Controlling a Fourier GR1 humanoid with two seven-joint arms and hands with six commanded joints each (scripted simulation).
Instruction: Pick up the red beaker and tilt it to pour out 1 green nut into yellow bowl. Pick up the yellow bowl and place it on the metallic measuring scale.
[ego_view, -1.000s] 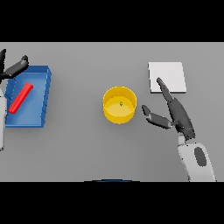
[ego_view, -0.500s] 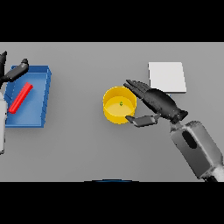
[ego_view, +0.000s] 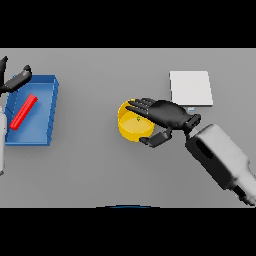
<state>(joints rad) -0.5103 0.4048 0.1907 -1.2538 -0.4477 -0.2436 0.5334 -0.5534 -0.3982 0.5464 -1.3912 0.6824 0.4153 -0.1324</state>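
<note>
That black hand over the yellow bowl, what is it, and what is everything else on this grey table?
You are looking down from the robot's head at the grey table in front of it. The dark hand is the robot's right hand, on a white and grey arm coming in from the lower right. Its fingers reach over the round yellow bowl while the thumb sits at the bowl's near side, so it is closing round the rim; the bowl is not lifted yet. A tiny green nut lies inside. Behind it is the flat pale square measuring scale. On the left, a blue rectangular tray holds the red beaker, lying down. The left hand rests at that tray's far corner, holding nothing.
</note>
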